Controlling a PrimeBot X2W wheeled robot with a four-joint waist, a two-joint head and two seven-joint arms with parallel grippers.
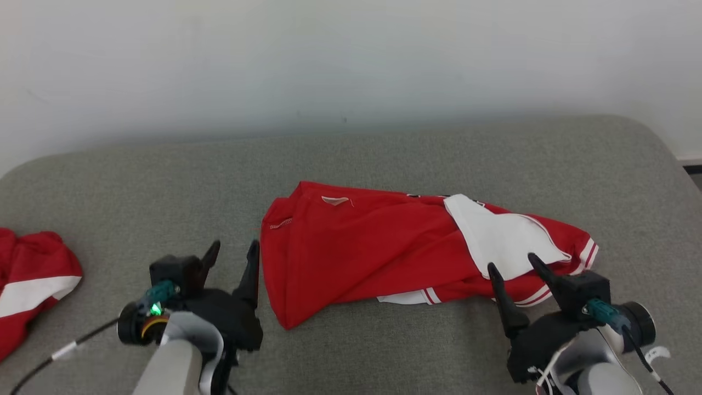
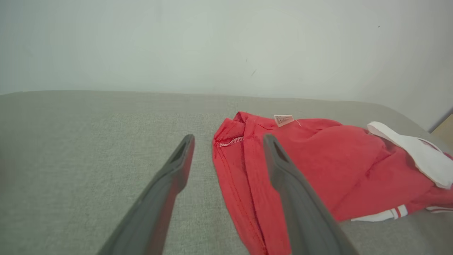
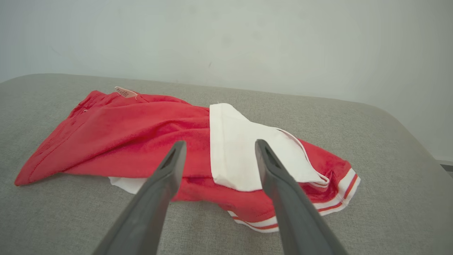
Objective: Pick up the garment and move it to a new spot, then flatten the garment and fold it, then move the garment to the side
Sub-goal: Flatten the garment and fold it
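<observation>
Red garment point(image 1: 356, 258) with a white panel point(image 1: 499, 236), lying crumpled and partly doubled over; grey padded cushion point(image 1: 164, 181) beneath the garment and extending past it on every side. Small sewn label point(image 1: 335, 201) at the garment's far left corner; red-and-white striped hem point(image 1: 584, 252) at the garment's right end.

Left gripper point(image 1: 235, 247): just beside the garment's left edge, fingers point(image 1: 249, 274) spread apart, nothing between them. Left wrist view: one finger over bare cushion to the left of the garment point(image 2: 336, 166), the other crossing the garment's left border; contact with the cloth not discernible.

Right gripper point(image 1: 511, 262): at the garment's near right edge, likewise parted and empty, tips set against the white panel and the striped hem. Right wrist view: both fingers straddling the near part of the white panel point(image 3: 240, 152), red cloth of the garment point(image 3: 141, 134) to their left; contact not discernible.

Second red-and-white cloth point(image 1: 27, 274): well apart from the garment, to its left. Pale wall point(image 1: 329, 55) behind the garment.
</observation>
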